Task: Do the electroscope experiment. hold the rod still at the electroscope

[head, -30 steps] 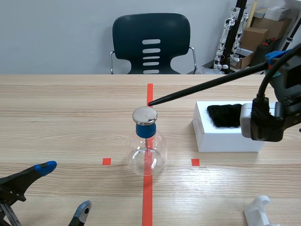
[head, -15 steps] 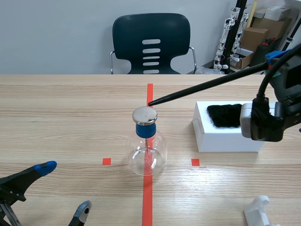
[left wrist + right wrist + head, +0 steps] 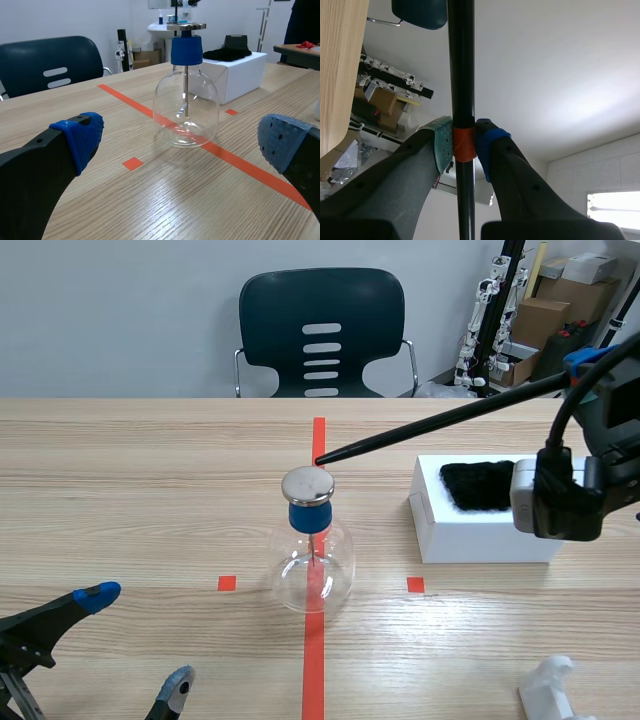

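— Pale wooden table (image 3: 150,470), a dark chair (image 3: 322,330) at twelve o'clock behind it. Where's the rod?

— The black rod (image 3: 440,423) slants in from three o'clock, its tip just at the one o'clock edge of the metal cap (image 3: 307,484) on the electroscope (image 3: 312,550). I can't tell whether it touches. The right gripper (image 3: 465,145) pinches it firmly at its orange band.

— Risks?

— I'd guess a tremor could knock the cap and tip the flask (it looks top-heavy), or the long rod could slip in the pads.

— Anything in the way?

— The white box (image 3: 480,530) with a black cloth (image 3: 478,485) sits at three o'clock, under the rod. The left gripper (image 3: 138,638), spread wide and holding nothing, rests at seven o'clock, well apart.
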{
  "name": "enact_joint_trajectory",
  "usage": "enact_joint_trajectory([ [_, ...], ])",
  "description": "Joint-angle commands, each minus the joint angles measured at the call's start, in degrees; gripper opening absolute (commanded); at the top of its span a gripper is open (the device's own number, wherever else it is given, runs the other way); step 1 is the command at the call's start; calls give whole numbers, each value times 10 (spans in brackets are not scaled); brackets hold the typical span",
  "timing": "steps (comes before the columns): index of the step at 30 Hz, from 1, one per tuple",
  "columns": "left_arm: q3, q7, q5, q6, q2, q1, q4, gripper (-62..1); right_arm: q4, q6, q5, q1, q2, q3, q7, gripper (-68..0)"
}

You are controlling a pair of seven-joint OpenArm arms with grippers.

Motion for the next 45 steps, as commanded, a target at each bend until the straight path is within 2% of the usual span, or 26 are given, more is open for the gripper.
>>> enact_joint_trajectory([
  [1,-1,-12,-3,-2,0,0,7,14,8,-9,-2,9,6,3,-7,-665],
  [21,-1,-12,-3,-2,0,0,7,14,8,-9,-2,8,6,3,-6,-665],
  [25,-1,-12,-3,-2,0,0,7,14,17,-24,24,0,7,14,-5,-665],
  [32,-1,-12,-3,-2,0,0,7,14,84,-24,101,-83,9,117,20,-665],
  [35,-1,-12,-3,-2,0,0,7,14,98,-31,143,-125,-3,174,33,-665],
  [38,-1,-12,-3,-2,0,0,7,14,100,-54,186,-170,-33,241,74,-665],
  [45,-1,-12,-3,-2,0,0,7,14,100,-59,285,-252,-127,385,215,-665],
])
